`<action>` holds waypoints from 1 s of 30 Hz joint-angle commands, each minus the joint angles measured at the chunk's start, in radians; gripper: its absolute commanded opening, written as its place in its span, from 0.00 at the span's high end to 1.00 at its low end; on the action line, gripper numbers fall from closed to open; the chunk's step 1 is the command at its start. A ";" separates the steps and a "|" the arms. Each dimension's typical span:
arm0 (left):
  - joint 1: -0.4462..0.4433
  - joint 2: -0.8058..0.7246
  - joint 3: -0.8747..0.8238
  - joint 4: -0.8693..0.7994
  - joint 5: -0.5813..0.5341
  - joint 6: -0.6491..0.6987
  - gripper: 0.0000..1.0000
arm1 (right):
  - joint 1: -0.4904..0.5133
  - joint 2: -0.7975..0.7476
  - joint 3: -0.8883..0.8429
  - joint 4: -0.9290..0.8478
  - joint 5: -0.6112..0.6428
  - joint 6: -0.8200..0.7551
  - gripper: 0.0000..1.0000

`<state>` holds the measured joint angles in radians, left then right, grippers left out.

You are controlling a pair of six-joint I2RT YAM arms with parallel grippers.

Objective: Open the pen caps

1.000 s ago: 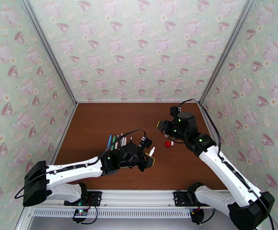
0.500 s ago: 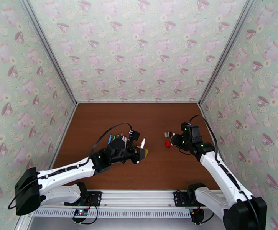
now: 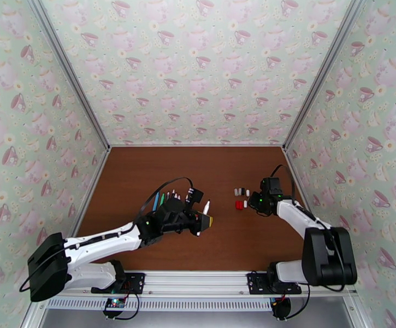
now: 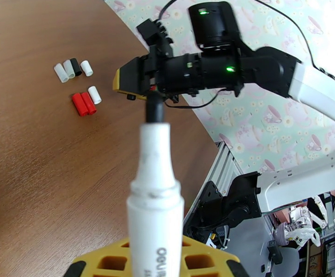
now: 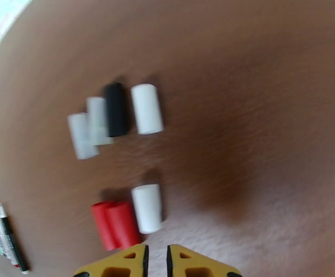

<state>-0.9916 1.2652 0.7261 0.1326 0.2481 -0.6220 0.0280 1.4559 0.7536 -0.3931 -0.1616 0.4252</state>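
- On the left of the brown table (image 3: pixel 137 170), which looks like smooth wood, we see a row of pens (image 3: pixel 164 199). They are long thin sticks lying side by side. Our left arm hides their near ends.
- The left claw (image 3: pixel 204 219) is squeezed tight on a white pen (image 4: pixel 155 190). The pen is round and smooth, and its dark tip is bare and points away from the claw. The claw's pads are yellow with square holes.
- The pen caps (image 5: pixel 116 111) lie on the table right of the middle, in two short rows. They are tiny stubby tubes of smooth plastic. The far row has two pale ones, a black one and a white one, all close together. The near row has two red caps (image 5: pixel 116 225) touching, with a white cap (image 5: pixel 147 207) just beside them.
- The right claw (image 5: pixel 156 260) is closed, with a thin slit between its yellow tips, and it holds nothing. It sits low, just beside the red caps.
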 commanded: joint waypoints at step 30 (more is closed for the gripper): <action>-0.006 0.040 0.027 0.007 0.016 -0.015 0.88 | -0.006 0.216 0.155 -0.014 0.013 -0.105 0.77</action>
<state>-0.9916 1.2915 0.7269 0.1326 0.2508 -0.6296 0.0257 1.6627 0.8841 -0.3950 -0.1410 0.3351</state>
